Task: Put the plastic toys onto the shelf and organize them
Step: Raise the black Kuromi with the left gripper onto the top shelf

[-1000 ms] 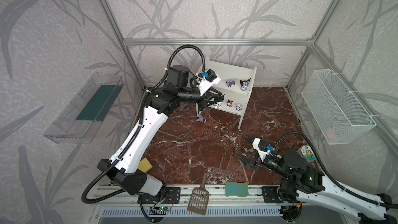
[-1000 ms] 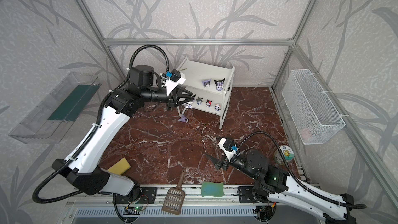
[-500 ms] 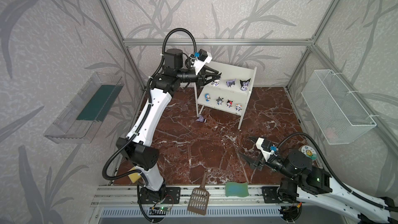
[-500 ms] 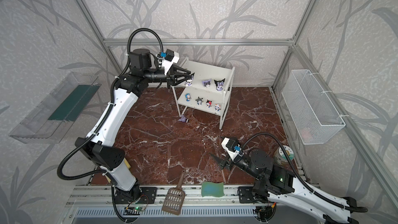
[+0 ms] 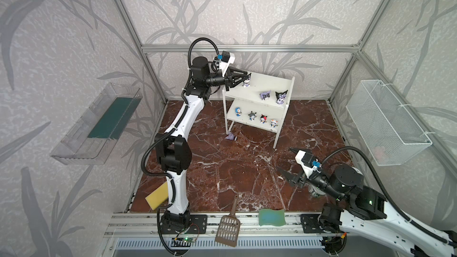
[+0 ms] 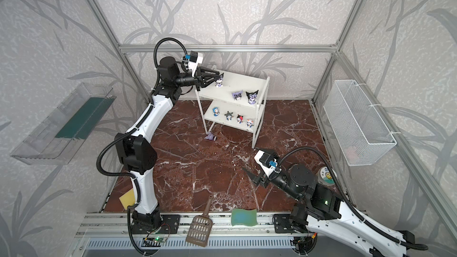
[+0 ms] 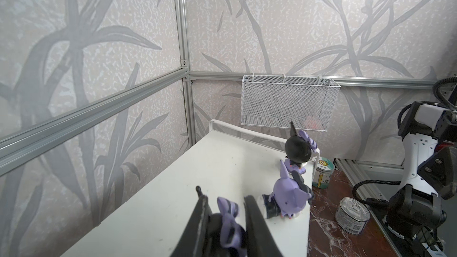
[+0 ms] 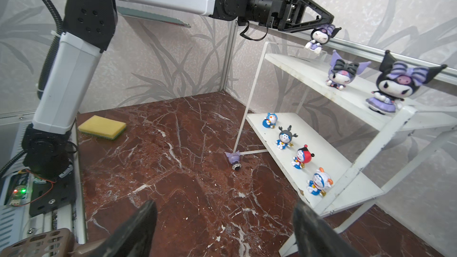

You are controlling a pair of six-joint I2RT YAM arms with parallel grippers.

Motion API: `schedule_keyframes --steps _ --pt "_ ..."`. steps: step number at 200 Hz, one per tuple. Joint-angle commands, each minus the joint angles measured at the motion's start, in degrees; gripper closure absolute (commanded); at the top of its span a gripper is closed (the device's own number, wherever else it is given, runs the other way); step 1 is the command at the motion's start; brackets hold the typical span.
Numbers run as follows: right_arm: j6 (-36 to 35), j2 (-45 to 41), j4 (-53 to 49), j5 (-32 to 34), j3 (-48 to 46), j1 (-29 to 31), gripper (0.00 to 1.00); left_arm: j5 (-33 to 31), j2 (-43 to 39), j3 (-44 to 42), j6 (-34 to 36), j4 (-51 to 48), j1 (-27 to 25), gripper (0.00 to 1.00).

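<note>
The white two-tier shelf (image 5: pixel 264 84) stands upright at the back of the tabletop. Seven plastic toys are on or over it. Four small blue-bodied figurines sit in a row on the lower board: blue-headed (image 5: pixel 238 111), grey-headed (image 5: pixel 252 115), red-and-black-headed (image 5: pixel 263 118) and white-headed (image 5: pixel 273 122). On the upper board a lilac-eared figurine (image 5: pixel 265 95) and a black-eared figurine (image 5: pixel 281 96) stand upright just beside each other near the front edge. A black-headed figurine with a purple bow (image 8: pixel 320 37) is tilted over that board's left end, clamped in the left gripper (image 5: pixel 246 77). The eighth, a purple figurine (image 5: pixel 230 136), lies tipped over on the tabletop against the foot of a shelf leg.
</note>
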Motion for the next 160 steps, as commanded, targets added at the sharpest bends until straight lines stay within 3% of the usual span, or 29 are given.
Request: schedule_keyframes --steps 1,58,105,160 --pt "0.24 0.39 -0.14 -3.85 1.59 -3.71 0.14 2.72 0.04 2.81 -2.99 6.52 -0.45 0.8" --pt "3.45 1.21 2.0 -11.95 -0.15 -11.34 0.15 3.65 -1.17 0.97 -0.69 3.18 -1.53 0.81" --pt "3.63 0.13 1.38 -12.66 -0.42 -11.53 0.15 0.55 -5.08 -3.04 13.21 -10.62 -2.99 0.81" --pt "3.74 -1.35 0.5 -12.58 -0.88 -11.64 0.15 -0.15 -5.3 -5.45 11.55 -7.22 -3.42 0.8"
